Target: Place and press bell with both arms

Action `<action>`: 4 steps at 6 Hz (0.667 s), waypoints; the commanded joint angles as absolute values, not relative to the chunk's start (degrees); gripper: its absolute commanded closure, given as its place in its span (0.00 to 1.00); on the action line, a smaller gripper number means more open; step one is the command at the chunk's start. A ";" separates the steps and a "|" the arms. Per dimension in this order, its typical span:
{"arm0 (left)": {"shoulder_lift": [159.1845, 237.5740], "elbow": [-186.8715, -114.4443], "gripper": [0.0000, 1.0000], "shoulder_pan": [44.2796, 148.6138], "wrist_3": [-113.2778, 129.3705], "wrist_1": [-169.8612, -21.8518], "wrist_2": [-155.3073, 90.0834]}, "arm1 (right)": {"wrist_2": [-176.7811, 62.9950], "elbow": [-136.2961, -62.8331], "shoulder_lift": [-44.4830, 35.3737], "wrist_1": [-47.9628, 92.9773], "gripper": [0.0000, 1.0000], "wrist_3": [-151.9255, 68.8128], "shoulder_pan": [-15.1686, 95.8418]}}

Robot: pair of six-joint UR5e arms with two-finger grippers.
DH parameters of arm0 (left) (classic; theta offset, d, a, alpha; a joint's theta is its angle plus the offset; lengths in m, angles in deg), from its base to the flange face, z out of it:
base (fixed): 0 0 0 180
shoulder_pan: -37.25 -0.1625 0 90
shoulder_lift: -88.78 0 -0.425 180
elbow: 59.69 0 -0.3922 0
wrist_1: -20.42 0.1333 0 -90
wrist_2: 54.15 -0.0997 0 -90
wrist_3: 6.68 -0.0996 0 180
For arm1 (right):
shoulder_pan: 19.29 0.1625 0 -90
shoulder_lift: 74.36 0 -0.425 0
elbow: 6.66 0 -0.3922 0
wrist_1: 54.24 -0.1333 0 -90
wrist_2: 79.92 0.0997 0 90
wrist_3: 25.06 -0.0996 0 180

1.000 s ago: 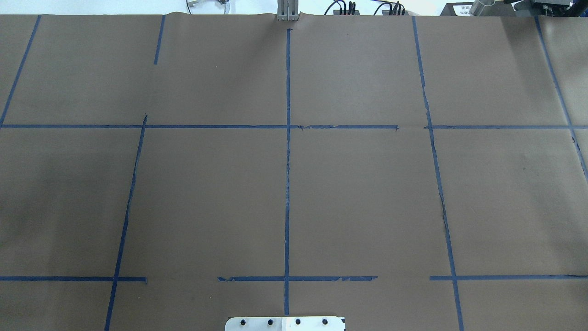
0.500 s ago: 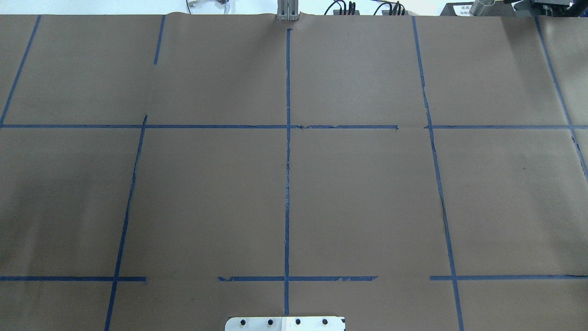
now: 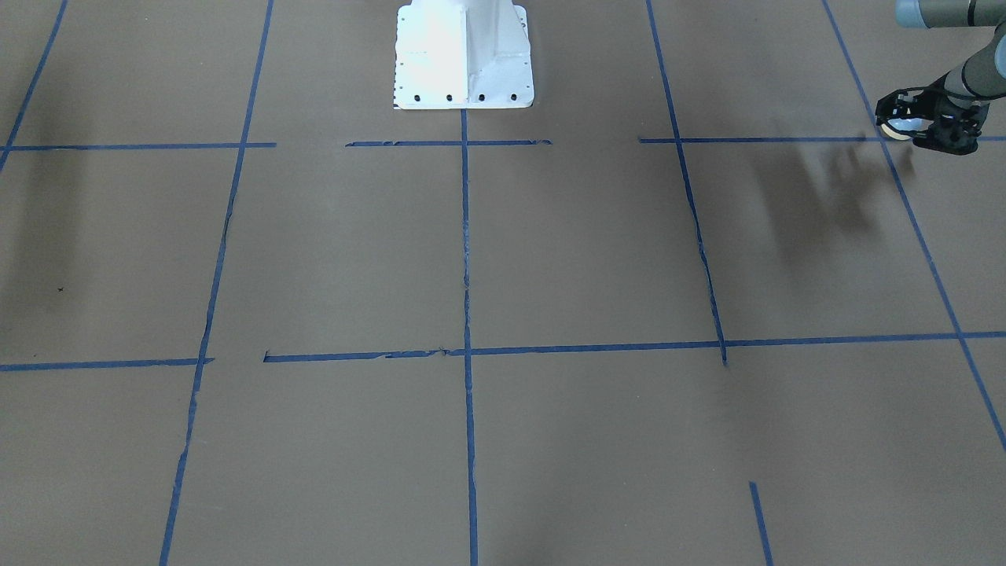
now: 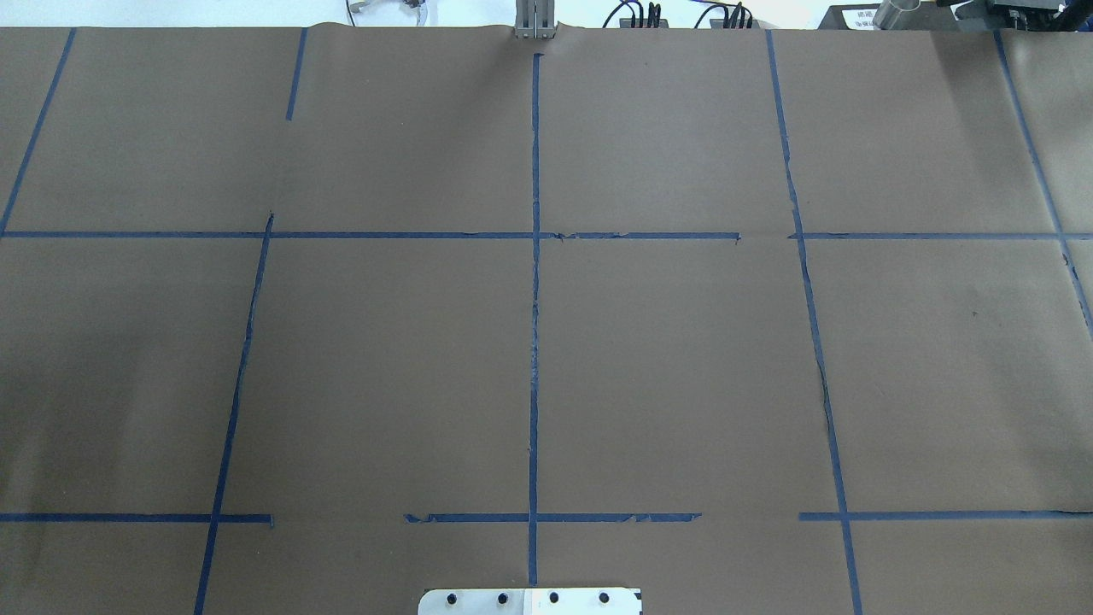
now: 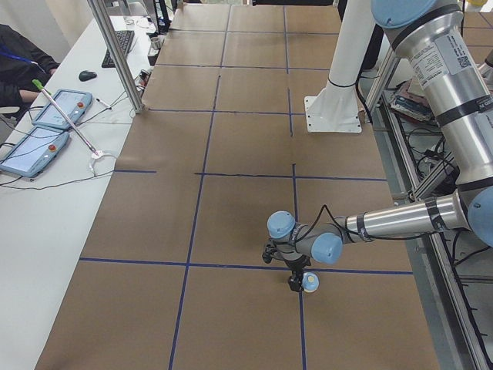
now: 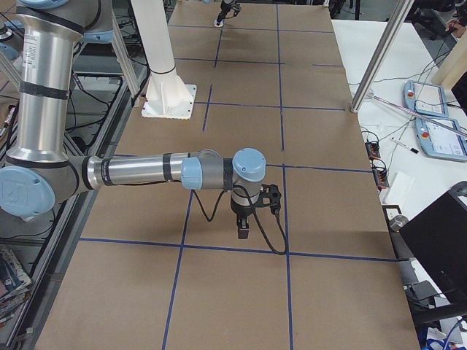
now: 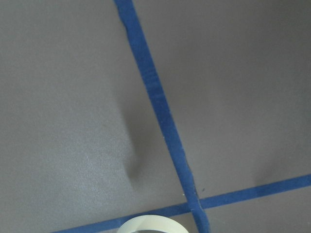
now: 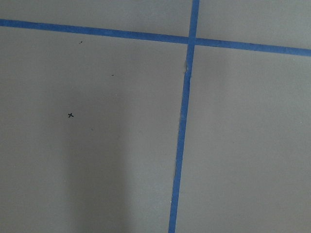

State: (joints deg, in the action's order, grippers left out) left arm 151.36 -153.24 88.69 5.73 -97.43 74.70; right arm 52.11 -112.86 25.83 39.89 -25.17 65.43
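Progress looks early. The bell [image 5: 310,283] sits at the tips of the left gripper [image 3: 904,126], far out toward the table's [image 4: 683,359] left end and just beside a crossing of blue tape lines [image 5: 231,265]. The front-facing view shows the jaws small and at the frame's edge, so I cannot be certain whether they are open or closed. Whether the bell hangs above the table or touches it, I cannot tell. The left wrist view catches only its cream rim. The right gripper [image 6: 243,227] points down over the opposite end, well apart from the bell; I cannot tell whether its jaws are apart or together. By my reading, what is left includes pressing the bell's button.
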 commanded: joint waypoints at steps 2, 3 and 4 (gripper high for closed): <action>151.36 -151.89 0.00 87.00 5.62 -97.44 74.70 | 52.18 -112.83 25.83 39.89 0.00 -25.23 65.43; 151.36 -151.89 0.05 86.74 5.71 -97.87 74.70 | 52.18 -112.92 25.83 39.89 0.00 -25.23 65.43; 151.36 -150.84 0.41 86.73 6.06 -100.05 74.70 | 52.18 -112.92 25.83 39.89 0.00 -25.23 65.43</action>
